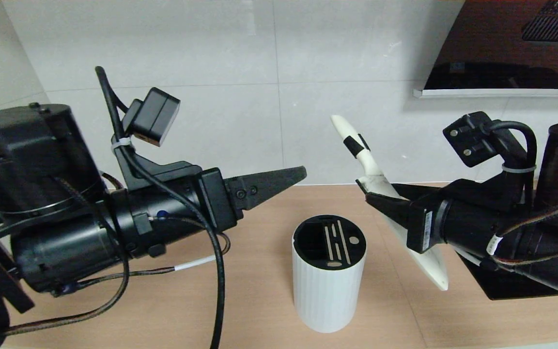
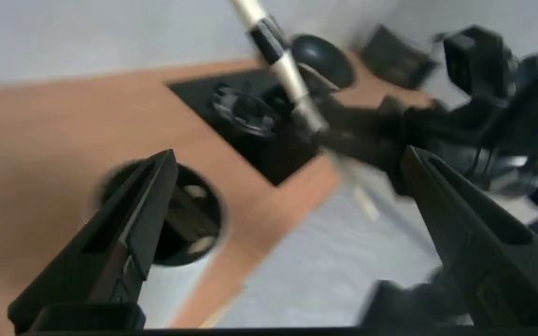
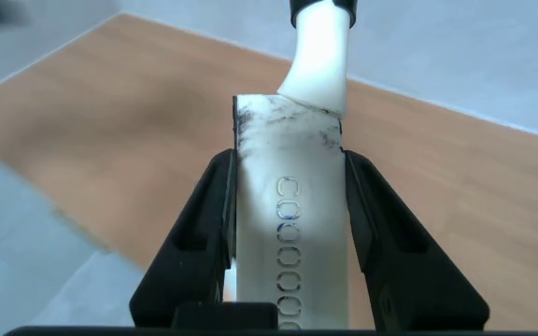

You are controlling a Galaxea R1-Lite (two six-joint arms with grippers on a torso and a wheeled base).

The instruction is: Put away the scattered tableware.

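While clamped in R claw [image 1: 372, 192], knife [image 1: 369, 165] slants diag., handle uppermost.

Likely white knife [image 1: 367, 163] tilted aloft, holder [image 1: 328, 291] upright

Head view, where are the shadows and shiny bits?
Head view: the glossy range hood shows reflections and shades the wall just beneath it. Right wrist view: the white knife in the right gripper looks evenly lit, no glare.

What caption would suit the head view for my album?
Right tool holds a white knife near the slotted holder; left tool open.
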